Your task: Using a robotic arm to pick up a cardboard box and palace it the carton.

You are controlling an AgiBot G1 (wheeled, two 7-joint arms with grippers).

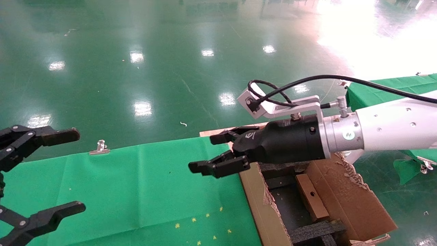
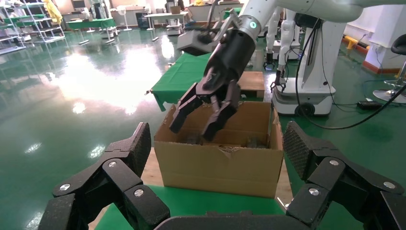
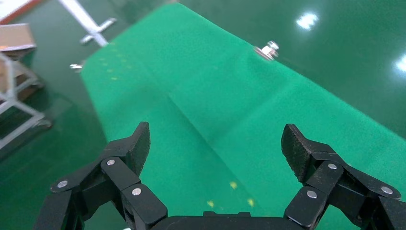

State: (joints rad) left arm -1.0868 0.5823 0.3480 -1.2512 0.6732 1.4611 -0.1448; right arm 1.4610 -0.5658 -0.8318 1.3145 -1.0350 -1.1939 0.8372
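Light falls from overhead lamps, which repeat as small white spots across the glossy green floor point(image 1: 136, 68). Beyond the right end effector point(image 1: 218, 153), toward its arm's side, daylight floods the floor into a blown-out white patch with no detail. The green cloth on the bench point(image 1: 136, 191) below the end effector is evenly lit and matte, its creases giving only faint shading. In the left wrist view a broad soft glare lies on the floor beside the carton point(image 2: 220, 163), whose near wall is in mild shade. In the right wrist view the far cloth is softly blurred.
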